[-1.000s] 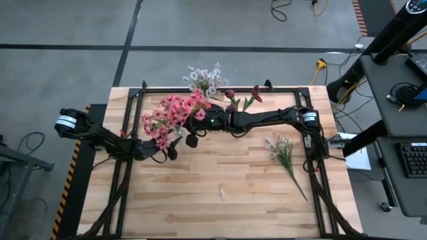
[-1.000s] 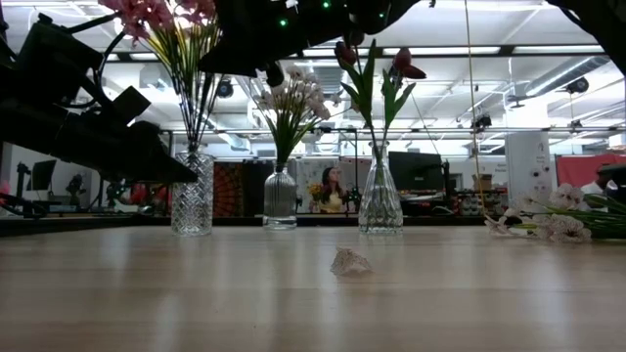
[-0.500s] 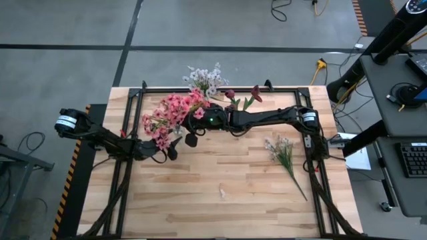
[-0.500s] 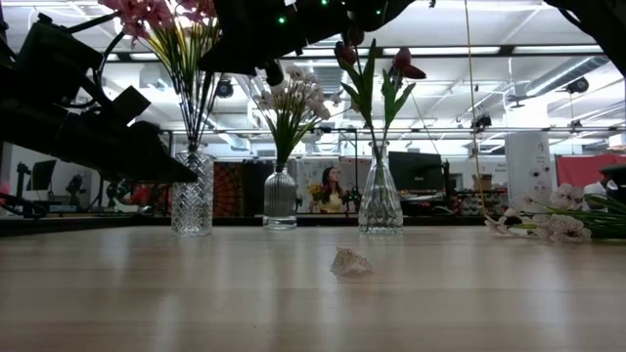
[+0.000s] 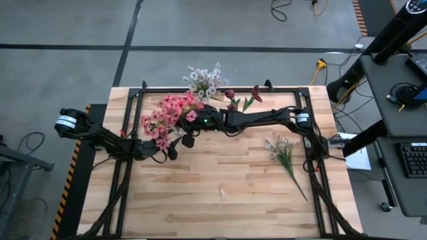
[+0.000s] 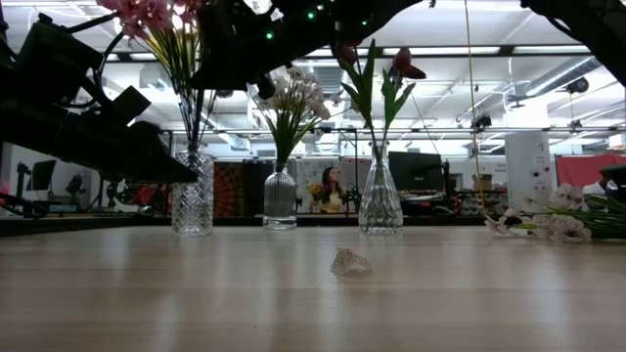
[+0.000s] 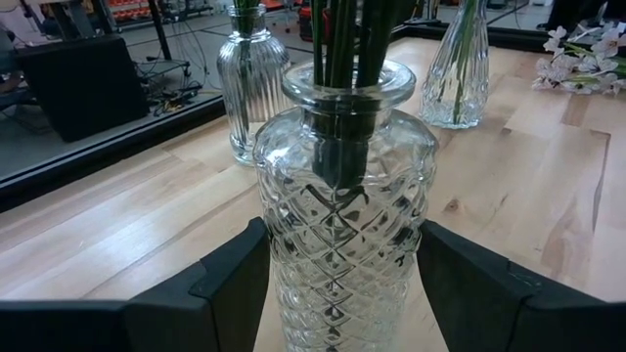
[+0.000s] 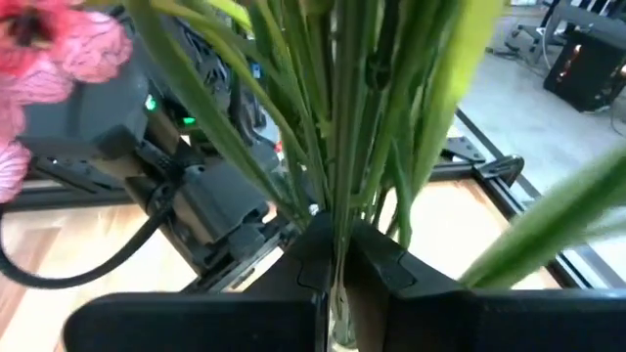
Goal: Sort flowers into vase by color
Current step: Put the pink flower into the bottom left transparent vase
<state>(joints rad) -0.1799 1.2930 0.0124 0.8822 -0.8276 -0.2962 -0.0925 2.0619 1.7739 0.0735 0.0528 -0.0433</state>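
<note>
Three vases (image 6: 193, 196); one loose flower stem (image 5: 285, 160); two arms (image 5: 267, 119).

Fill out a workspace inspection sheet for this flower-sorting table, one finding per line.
Surface: light wooden tabletop, black frame rails along its edges.
Job's things: pink flowers in diamond-cut glass vase; white-lilac flowers in ribbed glass vase; dark red tulips in flared glass vase; one loose white-lilac stem lying on the table's right side.
Clutter: small pale scrap mid-table.
Grippers: left gripper jaws either side of the diamond-cut vase; right gripper shut on pink flower stems above it.
Cables: cords on the floor.
Surroundings: desk with keyboard.
</note>
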